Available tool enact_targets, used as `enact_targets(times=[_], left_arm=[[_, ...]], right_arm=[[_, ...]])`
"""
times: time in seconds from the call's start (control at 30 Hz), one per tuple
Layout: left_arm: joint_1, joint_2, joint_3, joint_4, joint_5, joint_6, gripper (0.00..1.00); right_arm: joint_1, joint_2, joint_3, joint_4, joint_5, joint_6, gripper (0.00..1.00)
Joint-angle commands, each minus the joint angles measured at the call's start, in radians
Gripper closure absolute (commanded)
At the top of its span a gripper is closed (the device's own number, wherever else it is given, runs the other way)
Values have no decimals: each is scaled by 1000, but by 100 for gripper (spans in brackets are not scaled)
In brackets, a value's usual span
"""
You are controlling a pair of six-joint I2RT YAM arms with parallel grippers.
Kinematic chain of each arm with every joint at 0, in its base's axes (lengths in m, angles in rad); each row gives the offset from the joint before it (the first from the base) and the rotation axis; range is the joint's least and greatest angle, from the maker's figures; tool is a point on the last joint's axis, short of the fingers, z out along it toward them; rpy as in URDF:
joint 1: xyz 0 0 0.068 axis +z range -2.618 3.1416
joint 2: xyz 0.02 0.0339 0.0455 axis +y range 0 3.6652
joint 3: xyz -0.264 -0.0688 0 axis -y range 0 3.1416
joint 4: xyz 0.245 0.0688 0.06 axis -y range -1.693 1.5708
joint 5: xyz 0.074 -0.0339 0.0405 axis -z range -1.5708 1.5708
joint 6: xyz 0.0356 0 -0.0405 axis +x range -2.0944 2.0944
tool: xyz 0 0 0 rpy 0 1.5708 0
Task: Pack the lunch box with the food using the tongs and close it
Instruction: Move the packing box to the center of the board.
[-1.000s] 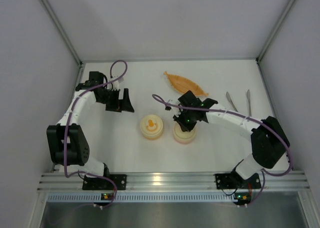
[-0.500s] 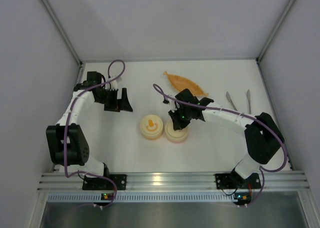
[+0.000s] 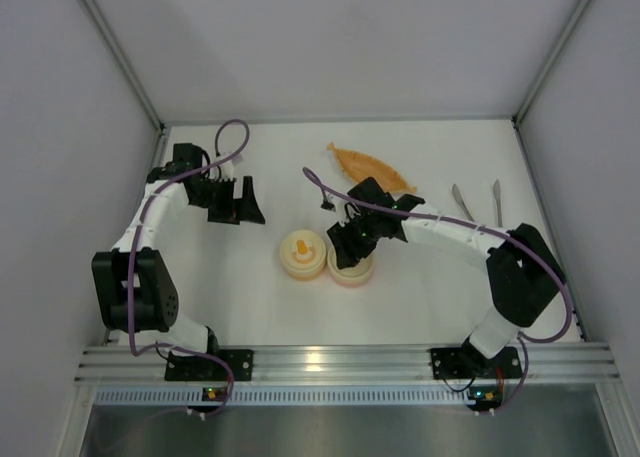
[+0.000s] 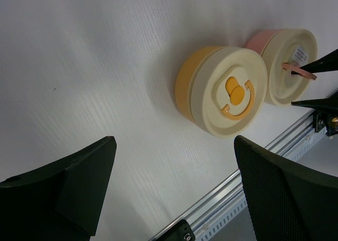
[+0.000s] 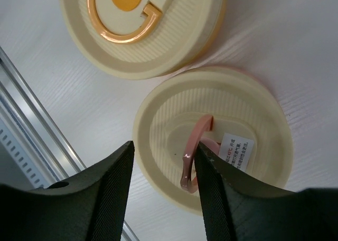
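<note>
- The right gripper (image 5: 166, 148) hangs right over the round cream-lidded container with a pink base (image 5: 253, 114), the nearest thing to the arm bases. Its jaws stand partly apart. The lid's thin pink ring handle (image 5: 194, 146) stands up between them, against the inner face of one finger and clear of the other, so nothing is clamped.
- Touching the pink-based container on its left is a second round container with a yellow base (image 4: 211, 77), its cream lid on and its orange ring handle lying flat.
- Farther back and well to the left of the pink-based container, the left gripper (image 3: 237, 203) hovers above the white table (image 3: 250, 297) with its jaws wide apart and holds nothing.
- Farther back and well to the right of the pink-based container lie the slender grey metal tongs (image 3: 462, 203), untouched.
- Farthest, behind the pink-based container, lies the long orange boat-shaped dish (image 3: 372, 167).
- No food piece shows in any view — whether it sits in the dish or under a lid cannot be told.
- Step in hand, as I judge it: getting the lunch box open. Both lids are on, and no packing has begun.
- The next move likely calls for the right jaws to pinch the upright ring squarely and lift straight up — a skewed pull could drag the light container into its yellow neighbour.
</note>
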Motion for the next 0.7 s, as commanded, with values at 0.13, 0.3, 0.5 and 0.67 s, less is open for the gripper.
enact_targets(times=[0.13, 0.3, 0.5, 0.67], left_arm=[[8, -45, 22, -3, 37, 21, 2], [8, -44, 23, -4, 45, 23, 2], [8, -39, 26, -4, 52, 20, 2], [10, -38, 26, -4, 51, 25, 2]], right_arm=[[16, 32, 1, -146, 94, -66, 48], [16, 20, 19, -157, 110, -86, 49], [-22, 55, 25, -183, -22, -175, 52], [-88, 115, 45, -191, -148, -224, 50]])
